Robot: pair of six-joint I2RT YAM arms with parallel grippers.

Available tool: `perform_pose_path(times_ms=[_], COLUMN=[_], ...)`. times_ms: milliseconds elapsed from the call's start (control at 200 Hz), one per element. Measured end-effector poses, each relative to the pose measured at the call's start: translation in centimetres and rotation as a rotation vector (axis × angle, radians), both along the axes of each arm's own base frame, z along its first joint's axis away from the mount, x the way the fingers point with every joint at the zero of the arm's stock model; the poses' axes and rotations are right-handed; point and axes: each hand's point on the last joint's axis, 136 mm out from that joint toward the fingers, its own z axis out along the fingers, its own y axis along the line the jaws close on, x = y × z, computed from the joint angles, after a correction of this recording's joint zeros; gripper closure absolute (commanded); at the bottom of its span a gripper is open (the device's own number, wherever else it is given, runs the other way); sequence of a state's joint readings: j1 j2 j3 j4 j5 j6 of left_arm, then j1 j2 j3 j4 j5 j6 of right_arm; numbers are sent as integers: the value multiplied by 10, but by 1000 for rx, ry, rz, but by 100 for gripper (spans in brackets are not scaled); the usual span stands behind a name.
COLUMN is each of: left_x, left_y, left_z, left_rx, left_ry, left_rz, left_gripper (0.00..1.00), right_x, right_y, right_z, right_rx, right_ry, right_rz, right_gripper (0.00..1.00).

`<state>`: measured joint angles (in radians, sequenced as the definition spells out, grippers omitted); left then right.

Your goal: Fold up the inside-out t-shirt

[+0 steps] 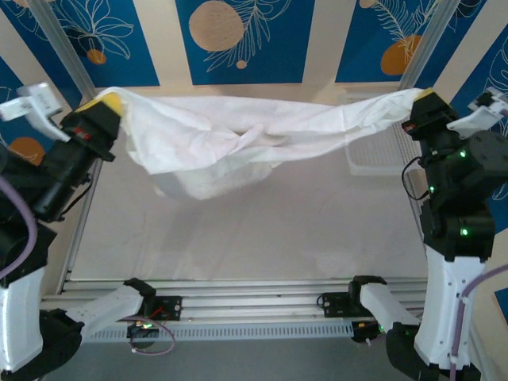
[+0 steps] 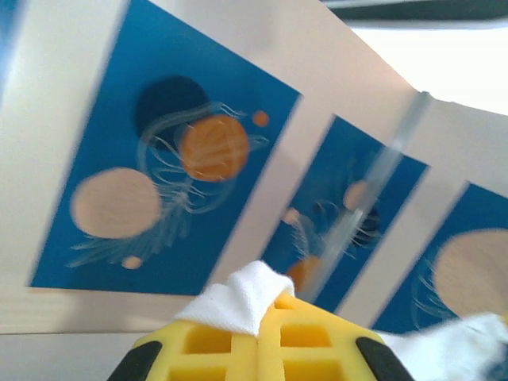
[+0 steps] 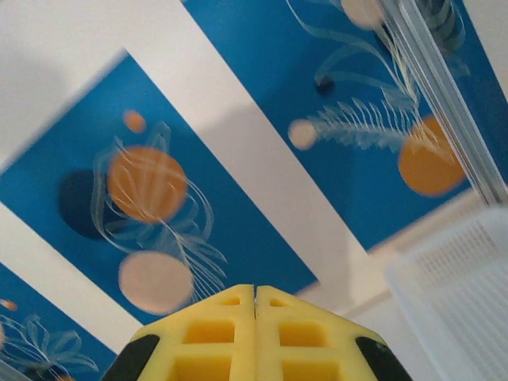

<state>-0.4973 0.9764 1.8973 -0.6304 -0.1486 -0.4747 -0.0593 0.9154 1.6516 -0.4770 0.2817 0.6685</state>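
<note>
The white t-shirt (image 1: pixel 238 139) hangs stretched in the air between both arms, sagging in the middle above the table. My left gripper (image 1: pixel 107 103) is raised at the far left and is shut on one end of it; a fold of white cloth (image 2: pixel 238 298) sticks out between its yellow fingers (image 2: pixel 302 341). My right gripper (image 1: pixel 422 97) is raised at the far right, and the shirt's other end runs into it. In the right wrist view its yellow fingers (image 3: pixel 214 333) are pressed together and no cloth shows at their tips.
A white lattice basket (image 1: pixel 381 151) sits on the table at the right, under the shirt's right end, and its rim (image 3: pixel 460 278) shows in the right wrist view. Aluminium frame posts (image 1: pixel 67 48) stand at both back corners. A blue patterned wall is behind.
</note>
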Motion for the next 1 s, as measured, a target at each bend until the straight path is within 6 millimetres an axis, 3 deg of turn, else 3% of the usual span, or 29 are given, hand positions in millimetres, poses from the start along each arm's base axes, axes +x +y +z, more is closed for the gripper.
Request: perform_pose_path(times_ms=[110, 235, 340, 415, 510, 615, 645, 695, 720, 730, 760, 860, 935, 1000], left_x=[-2, 3, 22, 47, 95, 161, 183, 216, 230, 237, 254, 302, 317, 320], left_y=[33, 52, 52, 44, 42, 58, 64, 72, 74, 75, 75, 72, 64, 56], left_z=[-5, -11, -22, -37, -68, -127, -151, -195, -215, -225, -249, -314, -338, -334], left_rx=[-9, 20, 89, 161, 230, 210, 189, 166, 156, 156, 156, 150, 140, 140], left_ry=[27, 74, 128, 185, 296, 472, 537, 640, 687, 707, 753, 860, 887, 852], left_rz=[164, 287, 346, 375, 413, 430, 427, 421, 415, 412, 402, 333, 269, 209], left_gripper=[100, 100, 100, 100, 100, 100, 86, 43, 22, 14, 2, 1, 1, 1], right_x=[-16, -14, 5, 34, 85, 157, 178, 217, 234, 241, 262, 315, 339, 341], right_y=[1, 3, 5, 8, 16, 29, 32, 38, 41, 42, 46, 53, 58, 62], right_z=[26, 44, 46, 38, 8, -48, -67, -108, -128, -138, -163, -215, -222, -215], right_rx=[-12, -27, -44, -58, -75, -103, -110, -116, -122, -125, -132, -163, -200, -218], right_ry=[-76, -104, -72, -23, 81, 244, 295, 394, 441, 467, 532, 681, 717, 705], right_rz=[0, 7, 20, 43, 80, 121, 130, 149, 157, 164, 179, 227, 261, 297], right_gripper=[100, 100, 100, 100, 100, 100, 79, 26, 4, 1, 1, 1, 1, 1])
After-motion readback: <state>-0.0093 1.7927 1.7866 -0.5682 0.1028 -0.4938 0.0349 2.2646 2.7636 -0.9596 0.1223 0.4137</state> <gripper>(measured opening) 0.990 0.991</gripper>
